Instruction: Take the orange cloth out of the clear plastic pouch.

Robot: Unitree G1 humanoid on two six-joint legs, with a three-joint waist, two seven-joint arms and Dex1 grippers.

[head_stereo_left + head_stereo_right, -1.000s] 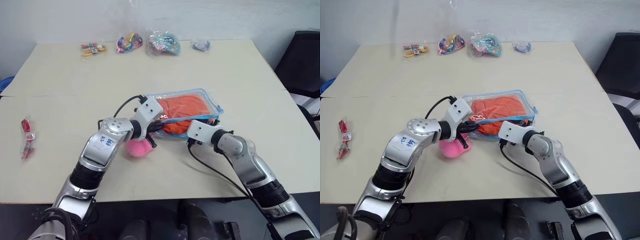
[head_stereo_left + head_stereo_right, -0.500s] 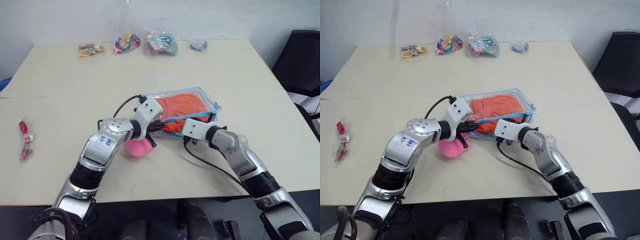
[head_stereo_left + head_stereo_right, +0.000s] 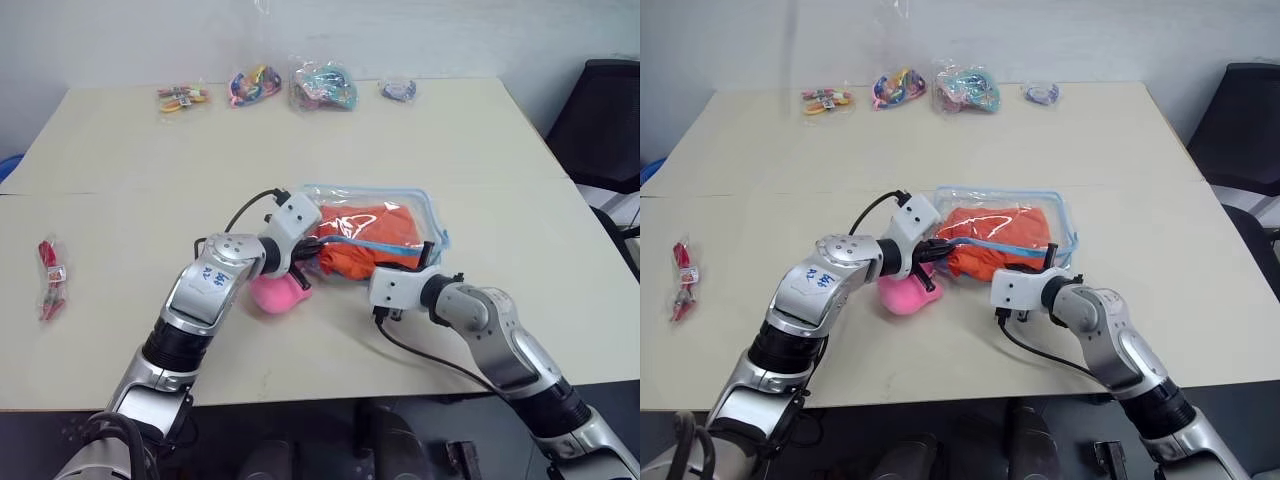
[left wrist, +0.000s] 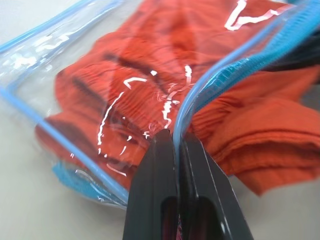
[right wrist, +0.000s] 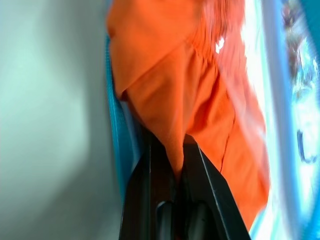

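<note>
Two black-fingered grippers work on the same thing near the middle of the large beige table (image 3: 470, 140); the flat clear plastic pouch with light blue trim (image 3: 425, 205) lies there, and the bright orange soft cloth (image 3: 362, 248) is still mostly inside it, with one folded part bulging out at the open side that faces the robot; the left gripper (image 4: 176, 142) is closed on the blue zipper edge of the pouch, the thin plastic rim pinched between its two fingers (image 4: 155, 170); the right gripper (image 5: 176, 150) is closed on a fold of the orange cloth, which comes out from between its fingers (image 5: 150, 165) and lies beside the blue edge; a pink fuzzy plush heart (image 3: 277, 294) rests on the table just below the left gripper, probably touching the arm, though this is hard to see; several small clear bags of colourful items (image 3: 322, 85) lie along the far edge of the table, and one small bag with red content (image 3: 52, 272) lies near the left edge.
</note>
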